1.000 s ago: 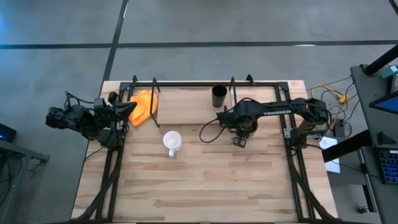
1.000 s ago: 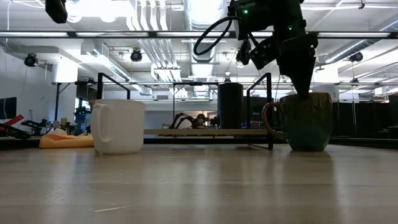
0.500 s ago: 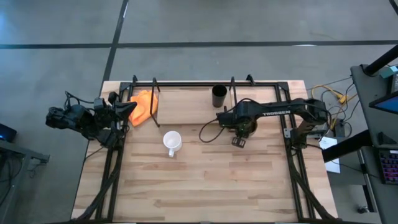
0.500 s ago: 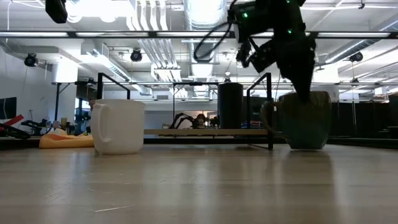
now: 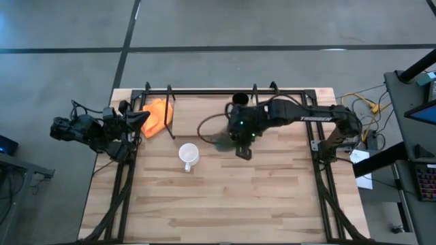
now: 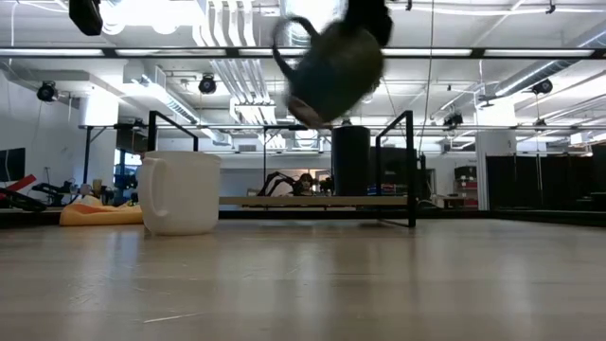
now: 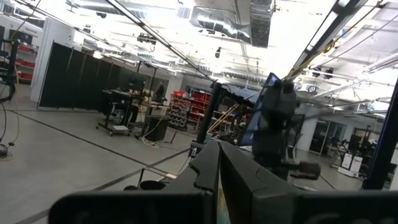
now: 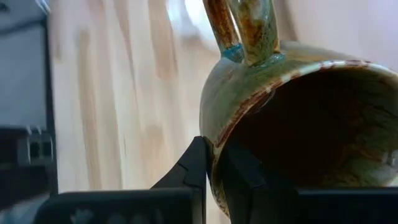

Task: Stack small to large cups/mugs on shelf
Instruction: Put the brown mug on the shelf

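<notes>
My right gripper (image 5: 240, 136) is shut on the brown glazed mug (image 6: 331, 71), which is in the air above the table and tilted. In the high view the mug (image 5: 222, 141) is a dark blur to the gripper's left. The white mug (image 5: 188, 156) stands upright on the tabletop. The small black cup (image 5: 240, 102) stands upright on the shelf board (image 5: 204, 112), which shows behind the mugs in the low view (image 6: 284, 201). My left gripper (image 5: 139, 117) waits shut at the table's left edge, beside the orange cloth. My right gripper holds the brown mug by its rim (image 8: 214, 140), to one side of the handle (image 8: 245, 28), with one finger inside the mug and one outside (image 8: 198, 163). The mug is lifted clear of the table and tilted, handle up and toward the table's left.
An orange cloth (image 5: 157, 114) lies at the shelf's left end. Thin black rods (image 6: 409, 166) frame the shelf. Black frame rails run along the table's left and right sides. Bare tabletop lies in front of the white mug.
My right gripper has lifted the brown mug off the table, well above the white mug's height, and carried it toward the table's left. The mug stood upright on the table before; now it hangs tilted in the air.
</notes>
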Motion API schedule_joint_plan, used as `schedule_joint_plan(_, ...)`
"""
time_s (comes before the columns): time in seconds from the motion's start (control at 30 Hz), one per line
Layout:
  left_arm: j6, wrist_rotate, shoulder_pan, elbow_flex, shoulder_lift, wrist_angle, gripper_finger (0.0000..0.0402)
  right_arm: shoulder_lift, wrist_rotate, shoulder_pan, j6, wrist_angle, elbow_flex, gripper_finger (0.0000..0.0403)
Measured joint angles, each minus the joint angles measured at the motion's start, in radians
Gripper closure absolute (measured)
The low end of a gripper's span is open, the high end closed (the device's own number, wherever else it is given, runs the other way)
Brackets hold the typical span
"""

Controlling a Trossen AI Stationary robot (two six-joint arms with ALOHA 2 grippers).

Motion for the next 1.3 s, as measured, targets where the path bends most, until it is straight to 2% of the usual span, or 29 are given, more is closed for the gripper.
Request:
schedule_joint_plan(0.13,0.0,0.0,0.0,0.0,0.0,0.002,0.0402,0.054,0.019,-0.033,-0.061,0.002,0.083,0.0384)
schedule_joint_plan(0.33,0.0,0.0,0.0,0.0,0.0,0.002,0.0402,0.228,0.028,-0.09,-0.158,-0.032,0.235,0.0384)
schedule_joint_plan(0.47,-0.001,0.0,0.0,0.0,0.0,0.002,0.0402,0.347,0.023,-0.125,-0.218,-0.092,0.387,0.0384)
schedule_joint_plan(0.63,-0.001,0.0,0.0,0.0,0.0,0.002,0.0402,0.476,0.152,-0.157,-0.316,-0.251,0.577,0.0384)
schedule_joint_plan(1.0,0.0,-0.003,0.0,0.0,0.007,-0.004,0.0402,0.475,0.206,-0.201,-0.435,-0.294,0.528,0.0384)
schedule_joint_plan(1.3,-0.001,-0.003,0.0,0.0,0.025,-0.002,0.0402,0.474,0.188,-0.208,-0.429,-0.284,0.5,0.0384)
